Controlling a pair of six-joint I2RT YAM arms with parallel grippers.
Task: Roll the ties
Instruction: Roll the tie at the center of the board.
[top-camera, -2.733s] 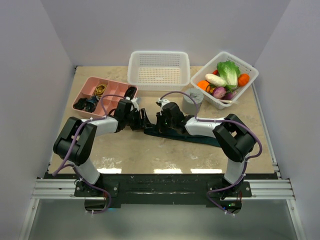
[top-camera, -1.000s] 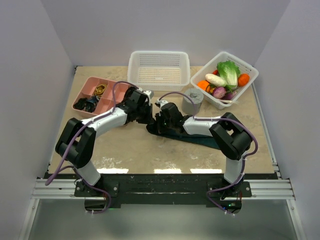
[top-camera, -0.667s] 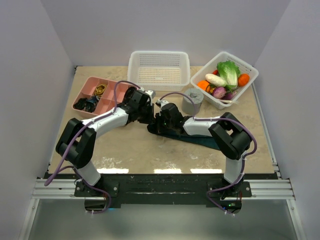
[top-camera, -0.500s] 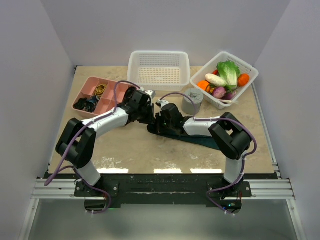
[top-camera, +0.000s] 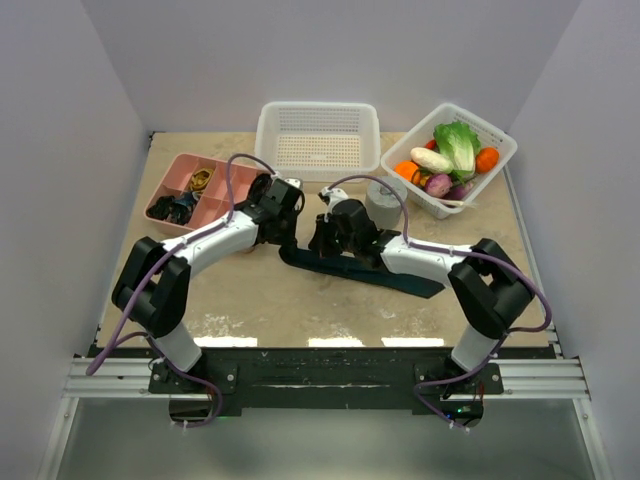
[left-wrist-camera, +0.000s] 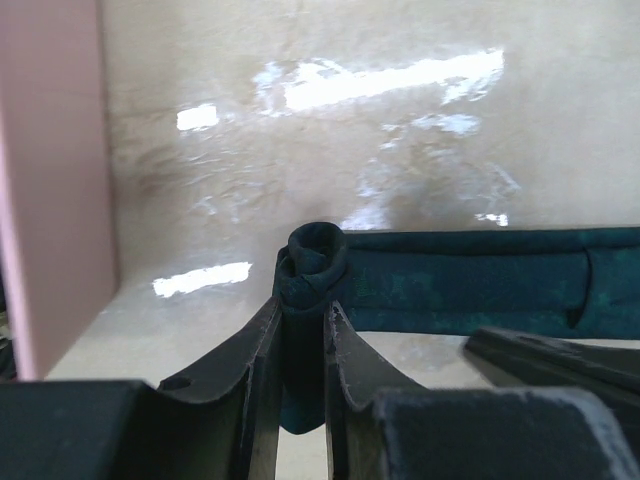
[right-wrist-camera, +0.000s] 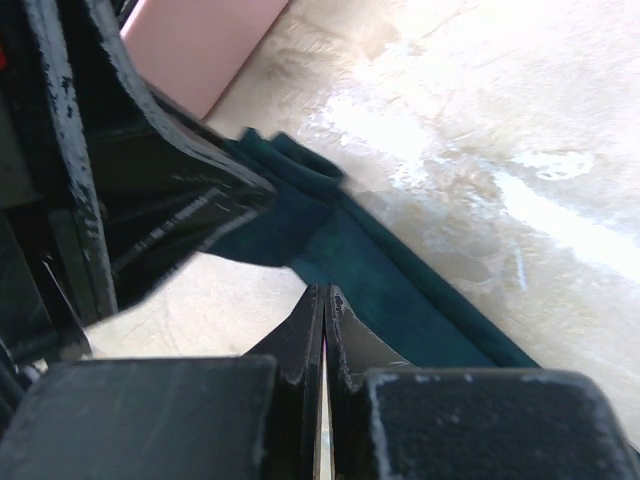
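The dark teal tie (top-camera: 385, 274) lies flat on the table, running from the centre toward the right front. Its left end is wound into a small roll (left-wrist-camera: 315, 262). My left gripper (top-camera: 288, 238) is shut on that roll, which stands between its fingers in the left wrist view (left-wrist-camera: 300, 312). My right gripper (top-camera: 320, 240) sits just right of it, jaws shut. In the right wrist view its tips (right-wrist-camera: 324, 290) are above the tie (right-wrist-camera: 400, 290); I cannot tell whether fabric is pinched. The left gripper's fingers (right-wrist-camera: 170, 190) show there holding the raised end.
A pink compartment tray (top-camera: 166, 190) with small items stands at the back left, close to the left gripper (left-wrist-camera: 50, 180). An empty white basket (top-camera: 266, 140) stands at the back centre, a grey cylinder (top-camera: 383, 203) beside it, and a white basket (top-camera: 502, 152) of vegetables at the back right.
My left gripper has closed on the tie's left end and risen a little. The right arm's elbow has swung right. The tie's left end has shifted a little left.
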